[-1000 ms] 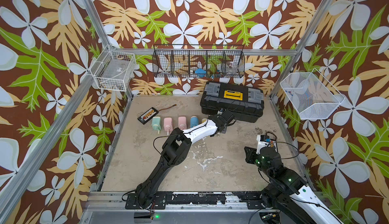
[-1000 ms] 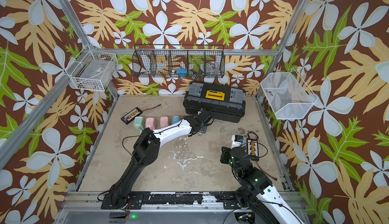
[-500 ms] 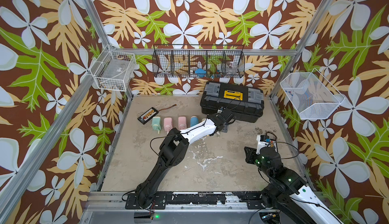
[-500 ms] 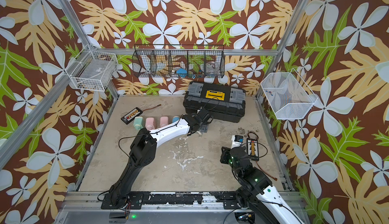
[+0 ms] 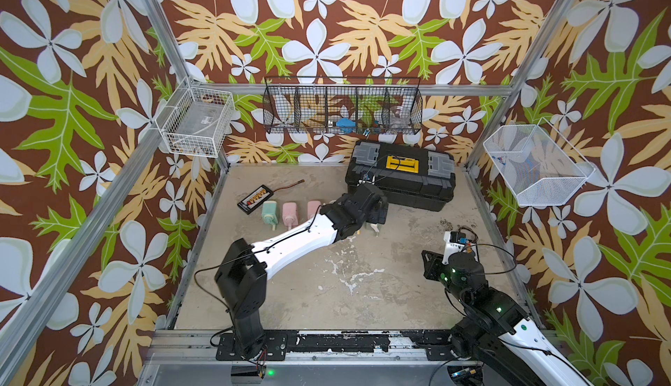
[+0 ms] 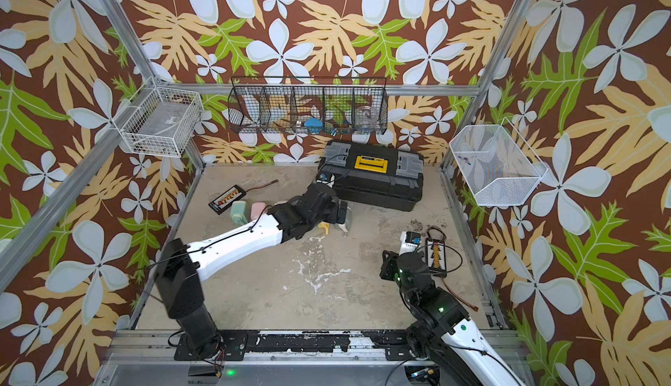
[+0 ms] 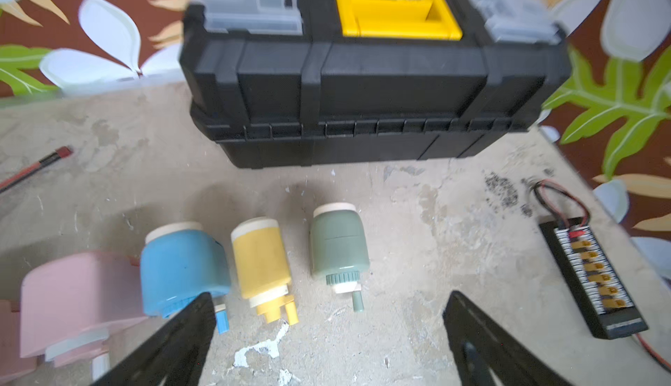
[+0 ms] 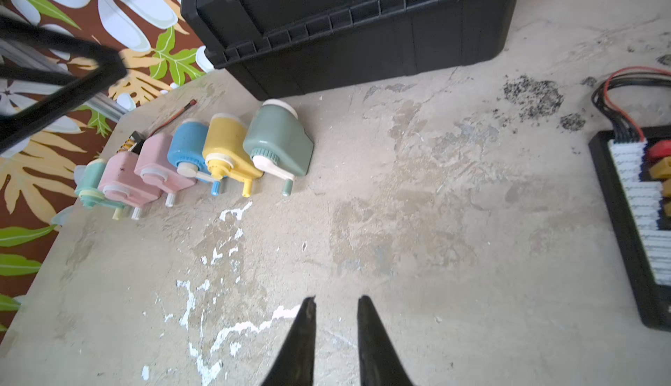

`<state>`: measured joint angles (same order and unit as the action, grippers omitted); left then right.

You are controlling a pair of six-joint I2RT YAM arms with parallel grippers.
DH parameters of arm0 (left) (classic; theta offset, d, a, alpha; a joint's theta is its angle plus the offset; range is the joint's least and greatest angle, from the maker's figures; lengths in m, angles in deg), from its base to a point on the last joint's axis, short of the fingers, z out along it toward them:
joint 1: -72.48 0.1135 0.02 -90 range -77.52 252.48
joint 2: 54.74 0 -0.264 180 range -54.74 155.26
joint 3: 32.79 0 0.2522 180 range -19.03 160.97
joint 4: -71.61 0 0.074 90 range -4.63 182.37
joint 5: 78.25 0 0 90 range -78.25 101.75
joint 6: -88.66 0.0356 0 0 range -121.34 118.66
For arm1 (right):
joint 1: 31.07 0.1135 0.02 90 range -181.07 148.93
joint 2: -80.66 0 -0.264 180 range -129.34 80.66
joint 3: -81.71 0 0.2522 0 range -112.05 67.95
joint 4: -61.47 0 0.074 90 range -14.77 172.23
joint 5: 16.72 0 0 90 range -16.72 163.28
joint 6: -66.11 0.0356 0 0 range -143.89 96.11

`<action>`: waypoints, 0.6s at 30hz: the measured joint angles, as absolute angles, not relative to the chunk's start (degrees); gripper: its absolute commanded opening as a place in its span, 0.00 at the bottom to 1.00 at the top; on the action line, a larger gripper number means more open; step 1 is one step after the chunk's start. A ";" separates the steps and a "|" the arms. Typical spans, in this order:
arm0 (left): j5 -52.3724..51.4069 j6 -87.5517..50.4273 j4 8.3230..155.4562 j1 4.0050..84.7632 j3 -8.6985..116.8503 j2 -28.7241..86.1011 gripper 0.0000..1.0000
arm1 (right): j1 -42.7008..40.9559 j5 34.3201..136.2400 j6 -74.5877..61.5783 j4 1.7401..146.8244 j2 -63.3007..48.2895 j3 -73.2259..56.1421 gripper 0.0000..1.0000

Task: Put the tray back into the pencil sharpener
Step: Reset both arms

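- Hovering wide apart and empty, the left jaws hang high above the yellow sharpener (image 7: 260,257) and the grey-green sharpener (image 7: 339,248). In the left wrist view they touch neither.
- The right jaws stand a narrow gap apart with nothing between them. They are over bare surface (image 8: 435,221), at the lower right of the frame in both top views and well apart from the row.
- No loose tray shows in any view. A faint seam across the grey-green body suggests its tray already sits inside, but I cannot tell whether it is pushed fully home.
- In a top view the row lies mid-frame, just below the black toolbox (image 6: 374,181). The blue sharpener (image 7: 183,268), two pink ones and a mint sharpener (image 5: 269,210) run off to the left.
- Such a tray is probably light, stiff, thin-walled plastic with smooth, slippery faces. It is best pinched gently across its outer end, not its side walls.
- The sharpener body looks light enough to slide on the surface when pushed, so bracing its cream-capped end would help.
- The crank handles stick out toward the jaws and could snag.
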<state>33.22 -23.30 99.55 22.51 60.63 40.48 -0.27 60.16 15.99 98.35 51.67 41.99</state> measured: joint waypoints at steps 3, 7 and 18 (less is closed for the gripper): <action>37.18 -22.40 91.96 22.55 47.30 29.73 0.99 | -0.79 57.14 13.67 94.37 48.30 42.41 0.38; 45.00 -23.97 83.57 22.90 30.75 15.54 1.00 | -4.44 52.83 8.21 87.88 44.17 43.55 0.44; 59.97 -18.01 59.88 38.59 -0.66 -3.28 1.00 | -26.26 49.91 -7.42 61.43 35.21 54.91 0.81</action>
